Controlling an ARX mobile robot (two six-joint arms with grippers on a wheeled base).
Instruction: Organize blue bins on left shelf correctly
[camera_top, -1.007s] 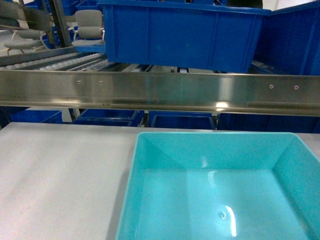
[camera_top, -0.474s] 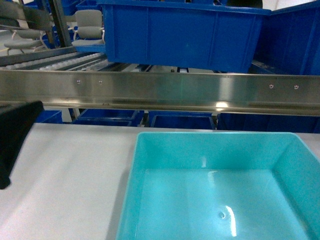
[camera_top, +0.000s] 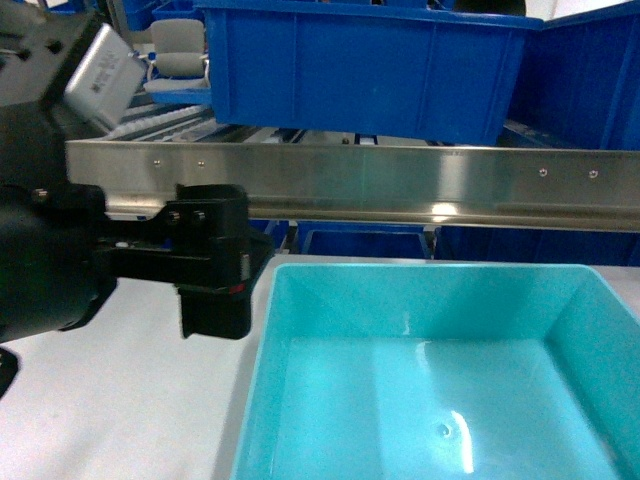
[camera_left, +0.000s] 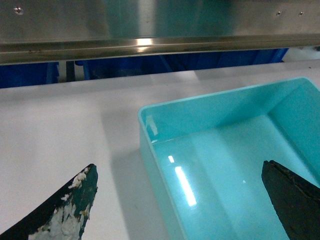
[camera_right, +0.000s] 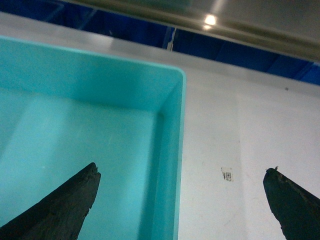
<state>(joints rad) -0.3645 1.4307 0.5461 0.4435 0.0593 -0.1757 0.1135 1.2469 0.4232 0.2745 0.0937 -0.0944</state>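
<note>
- A flat white table (camera_top: 130, 400) fills the foreground; behind it a shiny steel rail (camera_top: 400, 185) of the left shelf (camera_top: 150, 125) runs across the head view, with white rollers sloping up behind the rail.
- A dark blue bin (camera_top: 360, 65) sits on the roller level above the rail, and more dark blue bins (camera_top: 360, 240) show on the lower level beneath it.
- Office chairs (camera_top: 180, 50) stand in the room beyond the rack, at the upper left.
- The pale turquoise bin (camera_top: 440, 380) rests on the table, open side up, just in front of the rail.
- The left gripper (camera_left: 180, 210) hangs over the bin's left wall with its fingers (camera_left: 70, 210) spread wide: one over the bare table outside the bin, the other over the inside. It holds nothing, and I cannot tell whether either finger touches the wall.
- The right gripper (camera_right: 182, 210) is also spread wide across the bin's right wall, one finger over the inside, the other over the table. It grips nothing.
</note>
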